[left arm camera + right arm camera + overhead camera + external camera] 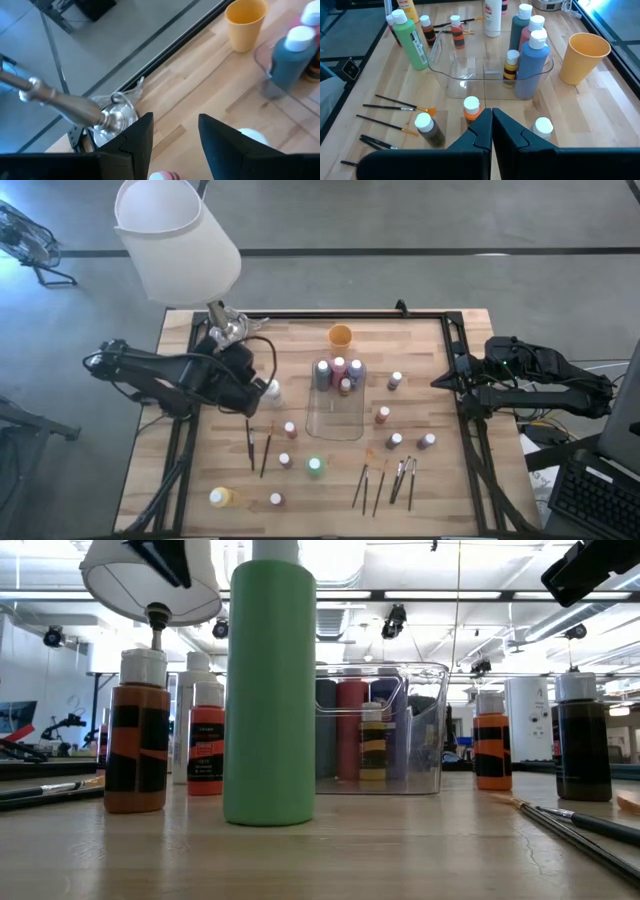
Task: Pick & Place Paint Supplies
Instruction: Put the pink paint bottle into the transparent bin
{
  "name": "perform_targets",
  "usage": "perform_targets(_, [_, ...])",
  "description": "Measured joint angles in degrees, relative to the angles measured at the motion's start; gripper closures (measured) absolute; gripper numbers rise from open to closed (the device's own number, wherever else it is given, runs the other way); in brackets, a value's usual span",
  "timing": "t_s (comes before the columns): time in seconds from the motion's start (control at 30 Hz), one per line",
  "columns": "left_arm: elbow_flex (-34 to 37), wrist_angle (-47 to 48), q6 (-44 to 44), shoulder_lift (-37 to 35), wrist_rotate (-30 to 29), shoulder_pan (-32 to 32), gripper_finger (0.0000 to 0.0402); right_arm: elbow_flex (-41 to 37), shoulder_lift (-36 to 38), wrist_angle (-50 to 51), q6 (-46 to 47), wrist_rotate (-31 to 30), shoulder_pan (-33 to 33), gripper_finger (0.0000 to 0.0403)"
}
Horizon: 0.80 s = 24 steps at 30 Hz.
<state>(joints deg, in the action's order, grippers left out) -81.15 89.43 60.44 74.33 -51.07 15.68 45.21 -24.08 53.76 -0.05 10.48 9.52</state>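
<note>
Near edge of tabletop: yellow bottle at near-left corner, small white-capped bottle beside it, green bottle nearer centre. Loose brushes near-right, two more brushes left of centre.

Mid: clear tray, near half bare; four bottles stand at its far end. Others scattered right of tray, all upright, caps on.

Left hand over left side, fingers parted, empty; white-capped bottle just beside it, pink cap below the fingers. Step, prob.: lining up next pick. Needs: drop, straddle a cap, close, carry to tray.

Right hand at right edge, closed, empty, waiting.

Far edge: orange cup, lamp at far-left corner.
</note>
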Motion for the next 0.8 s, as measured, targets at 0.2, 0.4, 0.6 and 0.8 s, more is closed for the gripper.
perform_targets(0.2, [8.8, -0.1, 6.5, -8.6, 0.0, 0.0, 0.0239, 0.0, 0.0, 0.0, 0.0, 0.0, 0.0, 0.0394])
perform_targets(0.4, [17.6, -0.5, 14.2, -16.4, 0.3, 0.0, 0.0239, 0.0, 0.0, 0.0, 0.0, 0.0, 0.0, 0.0394])
perform_targets(0.6, [24.9, -1.1, 17.6, -20.8, 5.1, 0.0, 0.0239, 0.0, 0.0, 0.0, 0.0, 0.0, 0.0, 0.0394])
perform_targets(0.8, [30.0, -1.6, 21.2, -21.7, 13.1, 0.0, 0.0239, 0.0, 0.0, 0.0, 0.0, 0.0, 0.0, 0.0394])
